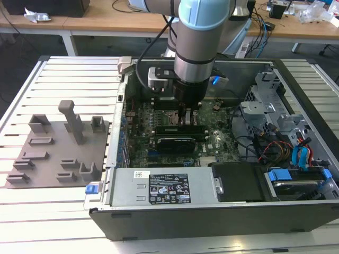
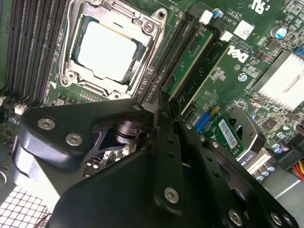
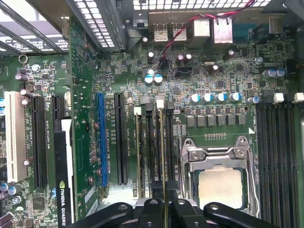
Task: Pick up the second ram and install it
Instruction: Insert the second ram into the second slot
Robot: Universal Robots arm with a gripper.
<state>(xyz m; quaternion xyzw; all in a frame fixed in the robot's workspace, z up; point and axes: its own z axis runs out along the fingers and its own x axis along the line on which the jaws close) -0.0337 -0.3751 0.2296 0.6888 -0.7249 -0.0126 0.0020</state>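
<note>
At the lower edge of the exterior view, the dark wall of the open computer case [image 1: 212,219] is seen. The labelled power supply [image 1: 164,188] is set just behind it. At the lower left of that view, the grey fixture plate [image 1: 53,153] is laid on the slatted table [image 1: 32,222], beside the case.

Further in, at the centre of the frame, the gripper [image 1: 186,119] is lowered onto the motherboard [image 1: 212,145]. Its fingers are drawn narrow and closed on the second ram [image 3: 164,156], which is held on edge between them. In both wrist views the stick [image 2: 190,59] is seen in line with a memory slot just beside the CPU socket [image 3: 221,185]. Whether it is fully seated cannot be told. Another green stick [image 2: 211,71] is seen standing close by, on the side away from the socket [image 2: 109,50].

At the top of the exterior view, wooden desks [image 1: 106,24] are seen beyond the arm.
</note>
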